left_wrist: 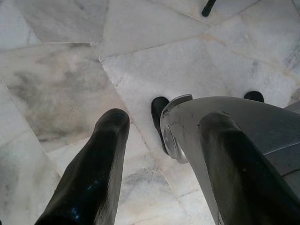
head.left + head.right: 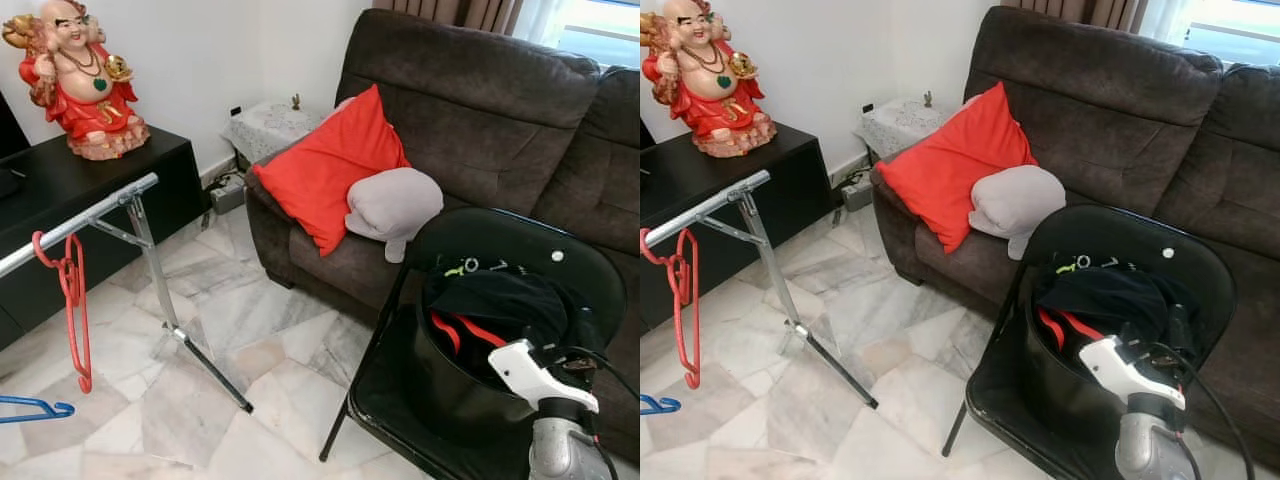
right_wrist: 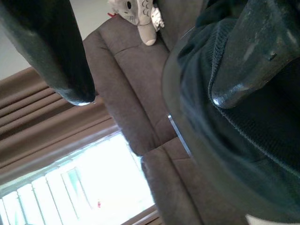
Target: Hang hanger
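A red hanger hangs from the silver rail of a clothes rack on the left. A blue hanger shows at the lower left edge; what carries it is hidden. On a black folding chair stands a black bucket holding a dark garment and something red. My right gripper reaches into the bucket's top, open, one finger lying on the dark garment. My left gripper hangs open over the marble floor, holding nothing.
A brown sofa with a red cushion and a grey plush stands behind the chair. A black cabinet with a red figurine is behind the rack. The rack's foot runs across the marble floor.
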Controlling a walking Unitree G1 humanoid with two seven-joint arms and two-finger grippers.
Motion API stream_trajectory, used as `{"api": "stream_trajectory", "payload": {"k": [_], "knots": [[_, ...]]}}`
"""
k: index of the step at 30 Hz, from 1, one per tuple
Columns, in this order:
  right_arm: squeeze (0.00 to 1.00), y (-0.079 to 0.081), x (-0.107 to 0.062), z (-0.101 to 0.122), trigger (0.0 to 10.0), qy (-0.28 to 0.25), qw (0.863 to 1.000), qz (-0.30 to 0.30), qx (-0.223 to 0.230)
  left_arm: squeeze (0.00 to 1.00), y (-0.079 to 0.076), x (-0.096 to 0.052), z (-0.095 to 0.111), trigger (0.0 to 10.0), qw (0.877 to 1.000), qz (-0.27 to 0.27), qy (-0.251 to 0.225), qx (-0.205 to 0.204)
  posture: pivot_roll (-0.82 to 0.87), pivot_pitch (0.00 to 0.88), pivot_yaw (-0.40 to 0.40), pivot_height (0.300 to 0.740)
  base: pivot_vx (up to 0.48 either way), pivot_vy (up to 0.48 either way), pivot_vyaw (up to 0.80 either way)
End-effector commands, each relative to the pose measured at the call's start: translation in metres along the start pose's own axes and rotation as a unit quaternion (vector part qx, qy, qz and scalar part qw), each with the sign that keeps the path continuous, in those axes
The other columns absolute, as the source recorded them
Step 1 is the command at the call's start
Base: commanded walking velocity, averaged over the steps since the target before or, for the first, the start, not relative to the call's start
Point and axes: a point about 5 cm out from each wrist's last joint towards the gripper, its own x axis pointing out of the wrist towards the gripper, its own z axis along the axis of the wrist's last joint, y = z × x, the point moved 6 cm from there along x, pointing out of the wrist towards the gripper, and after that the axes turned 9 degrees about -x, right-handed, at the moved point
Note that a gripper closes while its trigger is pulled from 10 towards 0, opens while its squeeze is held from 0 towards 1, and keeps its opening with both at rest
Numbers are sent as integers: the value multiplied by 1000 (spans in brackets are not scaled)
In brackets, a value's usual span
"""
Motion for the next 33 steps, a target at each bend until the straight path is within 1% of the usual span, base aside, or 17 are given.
{"api": "stream_trajectory", "payload": {"k": [1,2,5,6,8,9,10,11,14,20,24,26,27,28,29,32,33], "knots": [[0,-5,1,-4,10000,13,1000,-8,12,0,-6,0,-8,10000,1000,-9,17,6,85,50,-8,740,0,0,0],[0,-3,1,-5,10000,16,1000,-1,20,0,-6,0,-8,10000,1000,-9,17,6,85,50,-8,740,0,0,0],[0,15,-3,-5,10000,34,996,45,75,0,-6,0,-7,10000,1000,-9,17,6,85,46,-10,740,0,0,0],[0,18,-4,-6,10000,41,994,53,83,0,-6,0,-7,10000,1000,-8,17,6,85,46,-10,740,0,0,0],[0,33,-9,-15,10000,87,982,84,144,0,-5,0,-8,10000,1000,-8,17,6,89,46,-10,740,0,0,0],[0,33,-9,-15,10000,87,982,84,144,0,-5,0,-8,10000,1000,-8,17,6,89,46,-10,740,0,0,0],[0,40,-14,-29,10000,148,963,88,208,0,-5,0,-8,10000,1000,-7,17,6,93,44,-10,740,0,0,0],[0,43,-17,-34,10000,171,953,91,232,0,-4,-1,-8,10000,1000,-7,16,5,93,44,-10,740,0,0,0],[0,48,-19,-41,10000,197,937,97,273,0,-2,-2,-9,10000,1000,-5,16,5,94,42,-11,740,0,0,0],[0,46,-16,-41,10000,189,939,99,269,0,-2,-2,-10,10000,1000,-6,17,5,94,42,-11,740,0,0,0],[0,46,-11,-29,10000,150,948,115,255,0,-1,-2,-11,10000,1000,-5,21,6,89,39,-10,740,0,0,0],[0,44,-7,-17,10000,114,954,120,250,0,-1,-2,-12,10000,1000,-4,22,6,89,39,-10,740,0,0,0],[0,41,-3,-2,10000,72,958,124,248,0,0,-3,-13,10000,1000,-2,24,6,87,36,-10,740,0,0,0],[0,39,-2,4,10000,58,959,125,247,0,0,-3,-13,10000,1000,-2,24,6,87,36,-10,740,0,0,0],[0,38,0,16,10000,25,961,132,241,0,0,-3,-13,10000,1000,-1,25,7,85,36,-10,740,0,0,0],[0,37,1,27,10000,-5,963,140,231,0,0,-3,-14,10000,1000,-1,26,7,85,36,-10,740,0,0,0],[0,36,2,29,10000,-7,960,137,243,0,0,-3,-15,10000,1000,0,28,6,85,36,-10,740,0,0,0]]}}
